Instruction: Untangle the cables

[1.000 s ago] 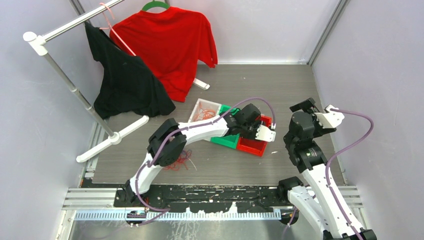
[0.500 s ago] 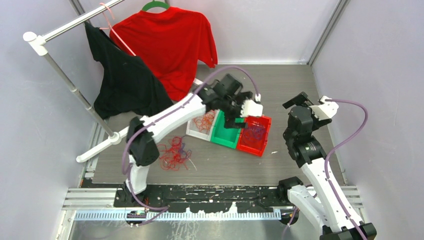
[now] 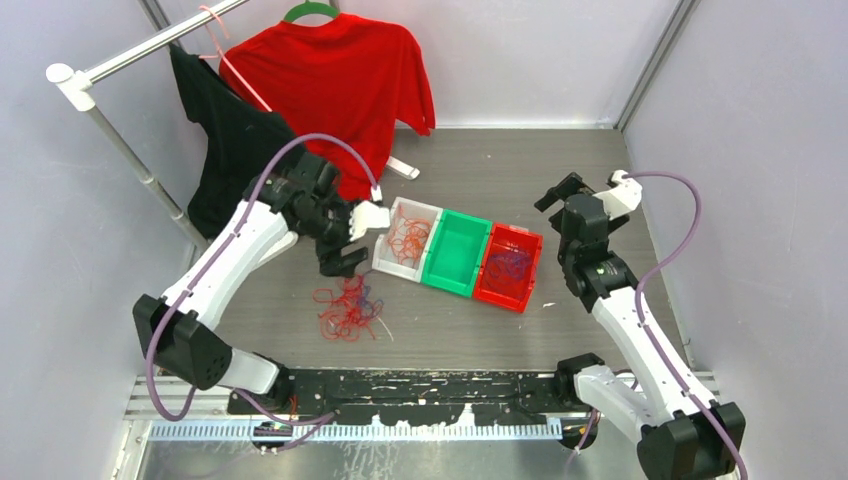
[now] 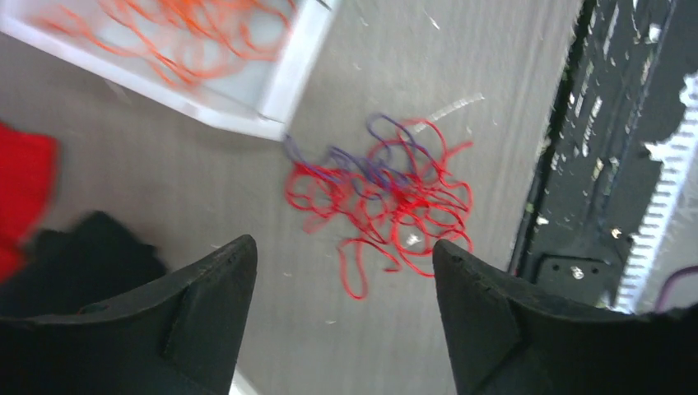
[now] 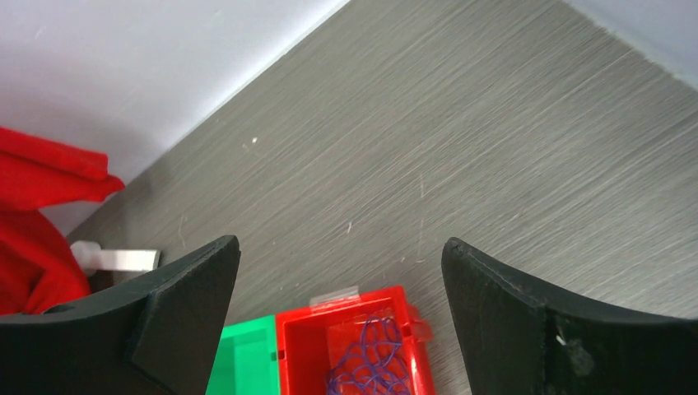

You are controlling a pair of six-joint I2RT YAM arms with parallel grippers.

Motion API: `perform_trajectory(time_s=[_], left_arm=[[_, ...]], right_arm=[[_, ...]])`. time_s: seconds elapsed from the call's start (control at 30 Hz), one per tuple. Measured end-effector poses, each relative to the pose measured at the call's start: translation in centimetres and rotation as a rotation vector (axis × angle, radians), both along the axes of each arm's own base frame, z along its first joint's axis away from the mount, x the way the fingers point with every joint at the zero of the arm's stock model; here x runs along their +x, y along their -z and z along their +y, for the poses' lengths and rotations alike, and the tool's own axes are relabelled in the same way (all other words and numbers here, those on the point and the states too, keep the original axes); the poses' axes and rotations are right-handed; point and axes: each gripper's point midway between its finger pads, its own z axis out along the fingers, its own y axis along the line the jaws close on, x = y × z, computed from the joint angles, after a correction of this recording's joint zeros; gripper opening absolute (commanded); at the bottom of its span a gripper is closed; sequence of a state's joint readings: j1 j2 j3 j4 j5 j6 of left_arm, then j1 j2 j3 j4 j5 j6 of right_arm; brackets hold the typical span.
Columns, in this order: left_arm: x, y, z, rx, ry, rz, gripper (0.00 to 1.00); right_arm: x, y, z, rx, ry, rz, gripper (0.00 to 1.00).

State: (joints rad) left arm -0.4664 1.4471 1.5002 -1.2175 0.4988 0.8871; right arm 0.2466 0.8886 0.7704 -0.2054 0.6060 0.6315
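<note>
A tangle of red and blue-purple cables [image 3: 348,309] lies on the grey table; it also shows in the left wrist view [image 4: 383,197]. Orange cables [image 3: 408,236] lie in the white bin [image 3: 381,262], also in the left wrist view [image 4: 189,33]. Blue-purple cables [image 3: 509,265] lie in the red bin [image 3: 497,296], also in the right wrist view [image 5: 370,362]. My left gripper [image 3: 338,258] is open and empty, hovering above the table just left of the white bin and behind the tangle. My right gripper [image 3: 562,191] is open and empty, raised behind the red bin.
A green bin [image 3: 455,253] sits between the white and red bins. A clothes rack [image 3: 130,160] with a red shirt [image 3: 340,90] and a black garment [image 3: 245,165] stands at the back left. Walls close the table on three sides.
My left arm has swung from over the red bin leftward, past the white bin, to above the table near the tangle. My right gripper has turned and shifted slightly left and back.
</note>
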Motion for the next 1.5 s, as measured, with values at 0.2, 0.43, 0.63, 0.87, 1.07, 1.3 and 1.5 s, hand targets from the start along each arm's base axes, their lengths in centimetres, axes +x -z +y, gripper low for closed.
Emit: perform_trajectory(time_s=[0.2, 0.43, 0.63, 0.87, 1.07, 1.3, 1.5], left_arm=[[-3.6, 7.5, 2.9, 0.094, -0.105, 0.206, 0.67], [-1.5, 10.3, 2.2, 0.063, -0.271, 0.207, 0.59], [1.7, 12.9, 0.9, 0.052, -0.375, 0.250, 0.53], [3.5, 15.5, 1.0, 0.066, -0.445, 0.292, 0.50], [4.4, 16.6, 1.6, 0.074, -0.473, 0.297, 0.43], [4.6, 17.6, 1.7, 0.084, -0.480, 0.315, 0.26], [4.5, 17.7, 1.7, 0.079, -0.483, 0.323, 0.06]], right_arm=[[0.7, 1.3, 2.5, 0.025, -0.098, 0.038, 0.90], [0.5, 1.2, 4.8, 0.026, -0.176, 0.035, 0.84], [0.1, 0.5, 5.6, 0.021, -0.204, 0.013, 0.82], [-0.6, -1.4, 5.1, 0.013, -0.197, -0.044, 0.81], [-0.6, -1.2, 4.9, 0.004, -0.190, -0.043, 0.79], [-0.7, -1.0, 4.8, 0.000, -0.185, -0.040, 0.77], [-0.8, -1.2, 4.7, 0.000, -0.180, -0.046, 0.73]])
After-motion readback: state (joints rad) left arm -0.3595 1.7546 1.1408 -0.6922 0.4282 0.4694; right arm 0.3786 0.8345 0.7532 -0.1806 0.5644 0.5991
